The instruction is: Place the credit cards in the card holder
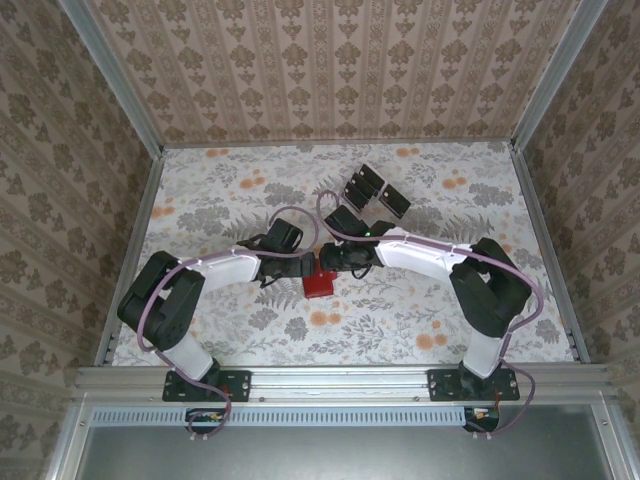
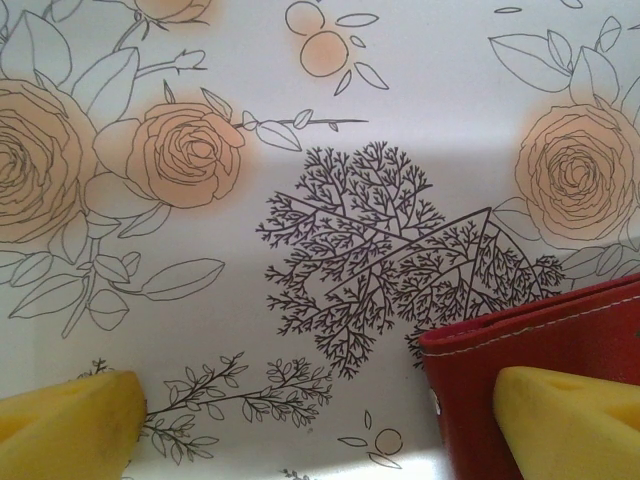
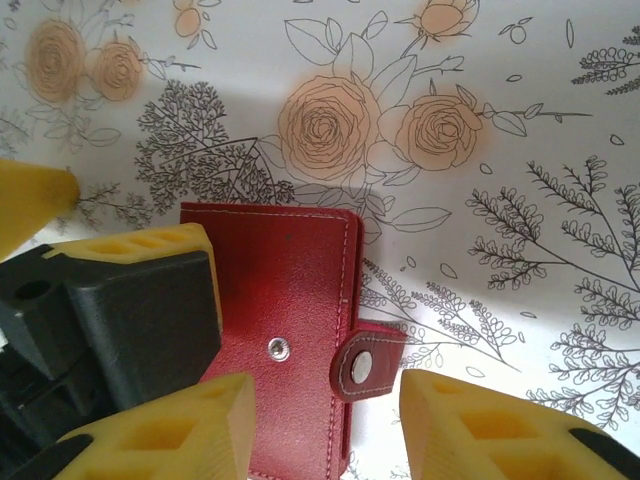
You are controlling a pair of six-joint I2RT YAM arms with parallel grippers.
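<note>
No readable text, label, brand or number on the red card holder (image 3: pixel 290 330), the black credit cards (image 1: pixel 372 190) or the flower-printed tabletop (image 1: pixel 450 320).

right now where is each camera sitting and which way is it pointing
Top external: above and behind the arms, looking down on the table; both arms and bases show.
Left wrist: on the left arm, facing down at the table; left pincer open, one finger over the card holder.
Right wrist: on the right arm, facing down at the card holder; right pincer below, left pincer at left.
Shared: the card holder, in all three.
</note>
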